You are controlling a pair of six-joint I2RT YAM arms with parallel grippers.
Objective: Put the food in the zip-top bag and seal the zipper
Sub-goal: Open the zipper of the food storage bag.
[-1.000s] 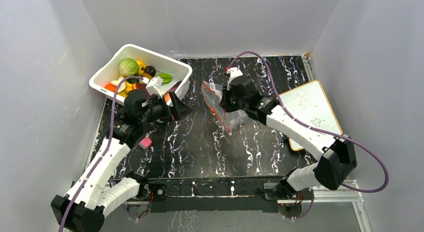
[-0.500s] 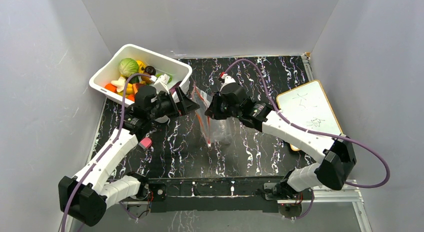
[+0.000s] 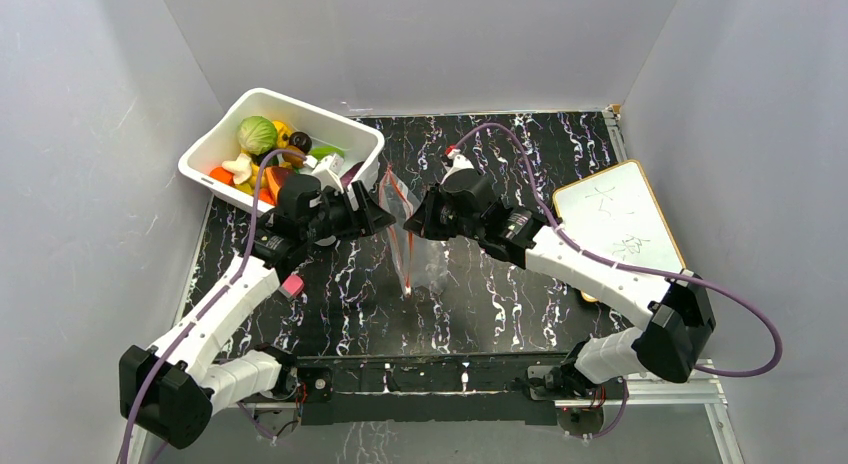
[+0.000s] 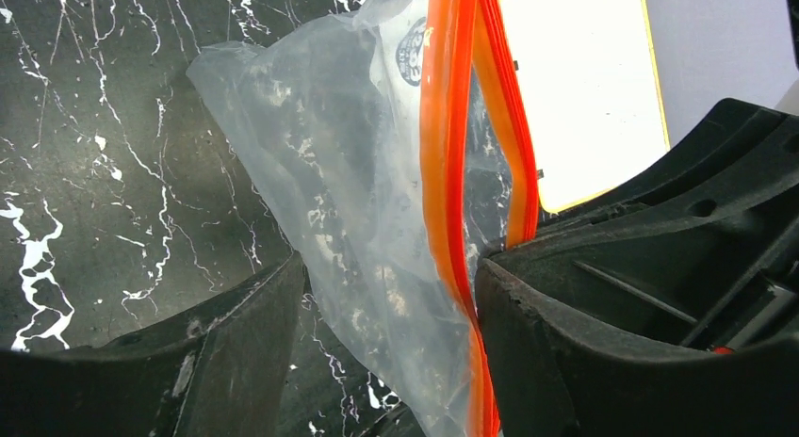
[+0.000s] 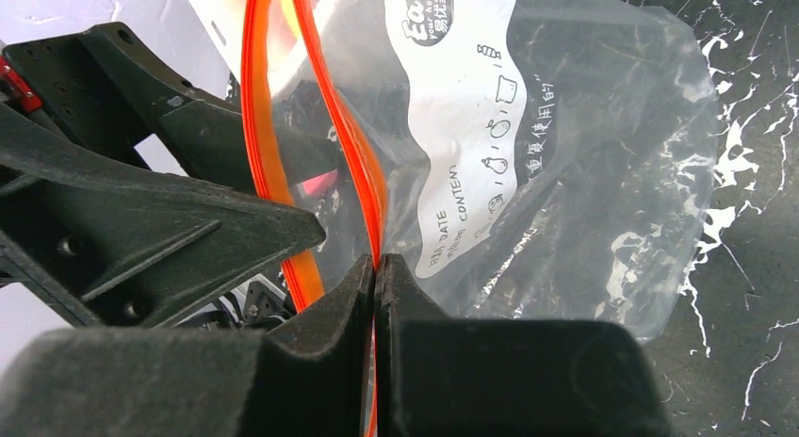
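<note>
The zip-top bag (image 3: pixel 408 246) hangs edge-on above the table's middle, between my two grippers. My right gripper (image 3: pixel 412 224) is shut on one side of its red-orange zipper (image 5: pixel 350 154) at the mouth; the other side of the strip (image 5: pixel 259 126) bows away. My left gripper (image 3: pixel 386 214) is open, and the bag (image 4: pixel 349 173) and zipper (image 4: pixel 441 126) pass between its fingers (image 4: pixel 236 352), the strip close against the right finger. The food, a green cabbage (image 3: pixel 257 134), a dark eggplant (image 3: pixel 299 141) and orange pieces (image 3: pixel 222 174), lies in the white bin. The bag looks empty.
The white bin (image 3: pixel 300 106) stands at the back left, just behind my left arm. A whiteboard with a yellow frame (image 3: pixel 620 219) lies at the right edge. Grey walls close in the black marbled table on three sides.
My right gripper has carried the bag left and towards the front, so it now hangs edge-on. My left gripper has sunk a little and begun to close, and its open jaws now straddle the bag.
</note>
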